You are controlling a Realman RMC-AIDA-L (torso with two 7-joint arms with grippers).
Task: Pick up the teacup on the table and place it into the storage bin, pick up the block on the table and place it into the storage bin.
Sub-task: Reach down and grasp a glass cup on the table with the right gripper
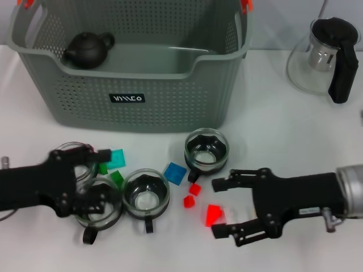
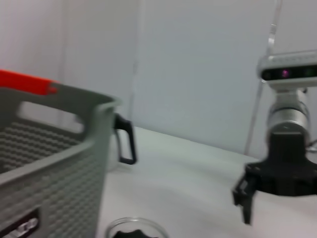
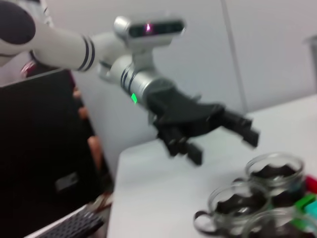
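Bin: sitting across the upper left and centre of the head view, label facing the camera, orange clips showing at its top corners; its near corner is filling the left of the left wrist view.
Teapot: a dark one, lying inside the bin at its upper-left corner.
Teacups: four glass ones are standing on the table below the bin. One is sitting just below the bin's lower-right corner, one at lower centre, one touching it on its left, and one at the far left, half hidden behind the left gripper.
Blocks: a teal one, two green ones and a blue one are lying between the cups; three red ones are lying lower centre, the largest just beside the right gripper's lower finger, the other two slightly up and left of it.
Left gripper: reaching in from the lower left edge, hovering over the two leftmost cups; claw is spread wide, one finger by the teal block, the other over the lower-left cup, gripping nothing.
Right gripper: reaching in from the lower right edge, claw spread wide and carrying nothing, the big red block lying between its fingertips.
Pitcher: a glass one with a black handle, standing at the upper right, well apart from everything else.
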